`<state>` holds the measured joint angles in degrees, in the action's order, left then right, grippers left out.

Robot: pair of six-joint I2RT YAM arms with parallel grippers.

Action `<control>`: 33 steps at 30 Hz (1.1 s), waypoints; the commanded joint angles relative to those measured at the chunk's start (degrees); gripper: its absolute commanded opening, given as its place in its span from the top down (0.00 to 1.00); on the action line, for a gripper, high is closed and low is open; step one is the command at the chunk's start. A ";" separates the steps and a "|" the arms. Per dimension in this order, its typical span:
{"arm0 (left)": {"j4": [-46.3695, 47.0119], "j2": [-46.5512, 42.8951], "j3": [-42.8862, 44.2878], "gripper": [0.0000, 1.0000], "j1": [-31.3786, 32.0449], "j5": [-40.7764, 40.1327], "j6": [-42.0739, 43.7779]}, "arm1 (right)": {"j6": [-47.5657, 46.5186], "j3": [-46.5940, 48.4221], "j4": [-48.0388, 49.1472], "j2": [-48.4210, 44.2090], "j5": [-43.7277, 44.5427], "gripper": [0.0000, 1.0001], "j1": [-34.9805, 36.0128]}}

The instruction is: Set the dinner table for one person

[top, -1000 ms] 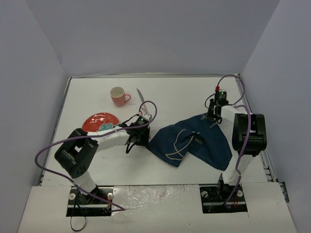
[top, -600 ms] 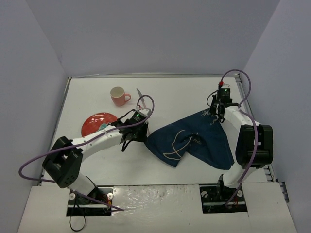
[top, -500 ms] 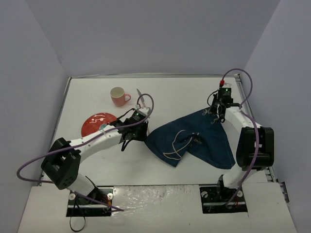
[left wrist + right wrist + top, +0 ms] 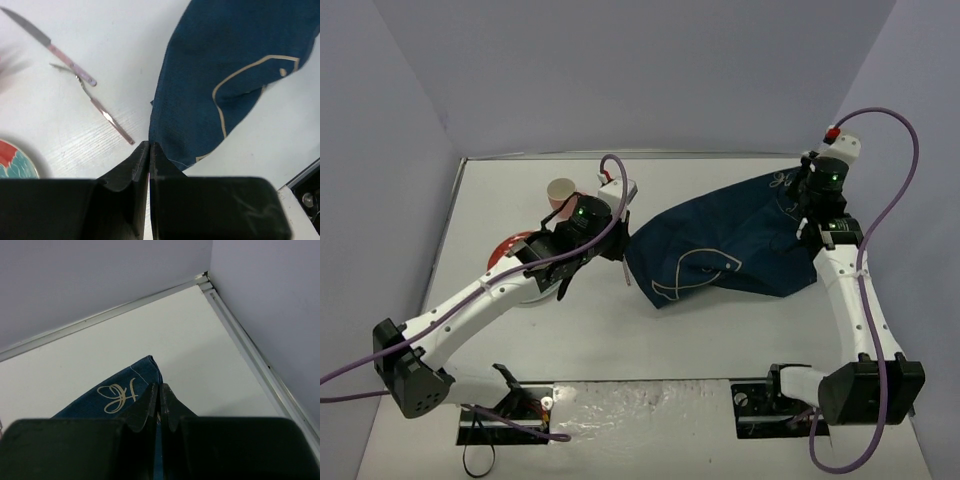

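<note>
Dinner table (image 4: 720,330): white top with a thin metal rim, lying under the navy cloth (image 4: 730,240) and reaching well past it on every side.
Navy cloth: drawn out between the two grippers, its far-right corner raised and its left edge lifted too.
Writing: no brand or readable word. A gold looping monogram (image 4: 117,392) sits by the cloth's far-right corner, its letters not legible. A pale outline drawing (image 4: 695,275) sits near the cloth's near-left end.
Right gripper (image 4: 159,389): clamped on the cloth's far-right corner, with blue fabric running between its fingers.
Left gripper (image 4: 149,145): clenched, its tips pinched on the cloth's left edge.
Fork (image 4: 92,95): pink-handled, flat on the white top just left of the cloth.
Knife (image 4: 47,42): pink-handled, left of the cloth beyond the fork, close beside the fork's tines.
Red plate (image 4: 510,255): well left of the cloth, largely covered by the left arm.
Pink cup (image 4: 560,190): far-left of the cloth, partly hidden behind the left arm.
Change from a second ago: the cloth was bunched nearer the middle. Now it is pulled long toward the far-right corner, where the right arm has stretched out. The left arm has also extended and now hides more of the plate.
</note>
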<state>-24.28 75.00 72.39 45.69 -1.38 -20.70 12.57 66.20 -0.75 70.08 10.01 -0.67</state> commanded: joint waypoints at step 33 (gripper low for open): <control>4.04 11.48 14.64 1.00 -3.76 -2.81 1.51 | -3.71 9.90 -1.46 2.22 16.63 1.00 -0.10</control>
<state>-27.40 79.28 89.38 45.20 -6.32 -16.17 7.72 81.83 -7.74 66.04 22.98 -0.67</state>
